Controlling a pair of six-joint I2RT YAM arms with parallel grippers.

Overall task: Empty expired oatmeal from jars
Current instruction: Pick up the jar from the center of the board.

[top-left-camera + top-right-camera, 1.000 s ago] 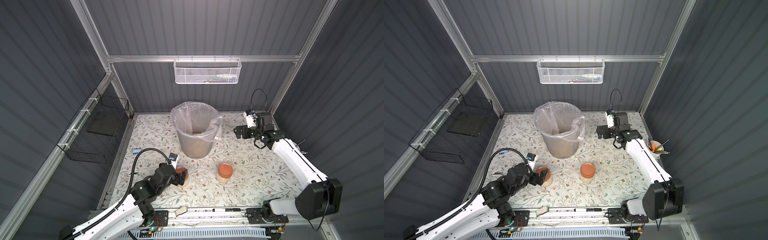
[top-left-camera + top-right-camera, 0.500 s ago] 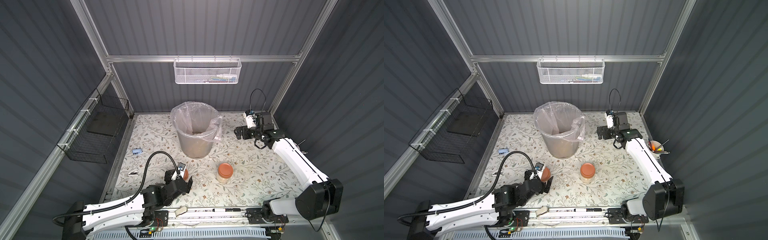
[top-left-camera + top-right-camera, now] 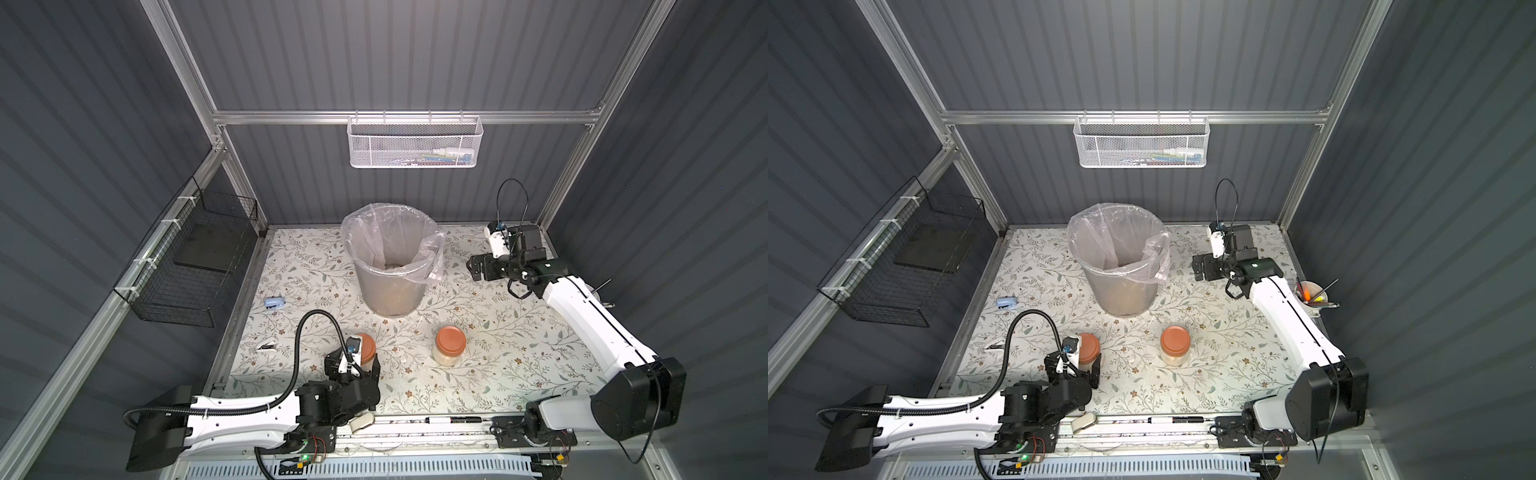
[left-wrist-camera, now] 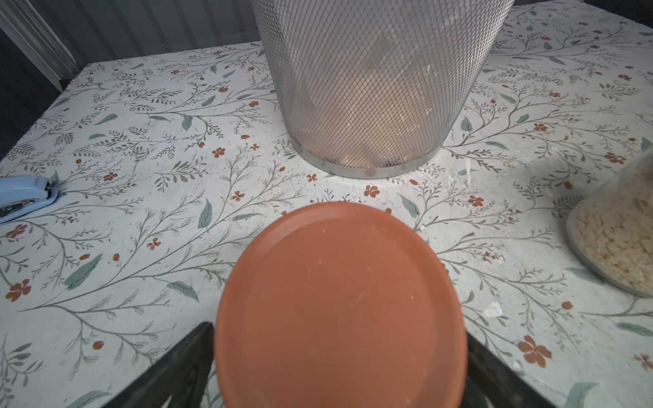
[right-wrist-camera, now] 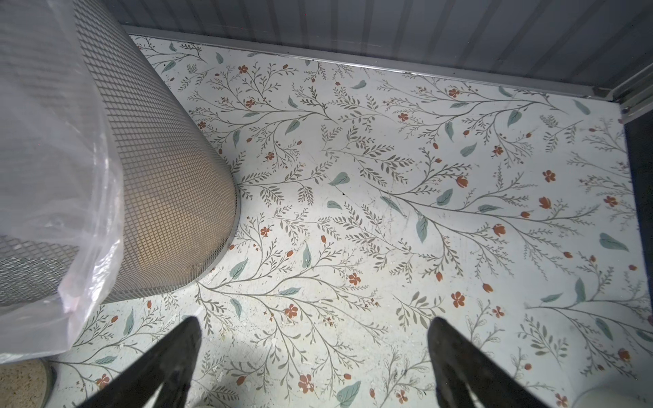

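Note:
Two jars with terracotta lids stand upright on the flowered table. My left gripper [image 3: 354, 368] [image 3: 1073, 365] is low and open, its black fingers [image 4: 190, 356] on either side of the left jar [image 3: 366, 343] [image 3: 1090, 345], whose lid [image 4: 335, 300] fills the space between them in the left wrist view. The right jar [image 3: 450, 343] [image 3: 1175, 343] stands alone with pale oatmeal [image 4: 615, 233] showing through its glass. My right gripper [image 3: 478, 268] [image 3: 1200, 268] [image 5: 312, 325] hangs open and empty over bare table beside the bin.
The plastic-lined mesh bin [image 3: 390, 257] [image 3: 1117, 257] [image 4: 371, 70] [image 5: 141, 159] stands behind the jars, a pale mass at its bottom. A blue stapler [image 3: 274, 303] [image 4: 24, 196] lies at the left edge. A cup of pens [image 3: 1310, 295] stands at the right wall.
My left arm has dropped low and swung to the near side of the left jar, bringing its open fingers around it. The jars and the right arm have not moved.

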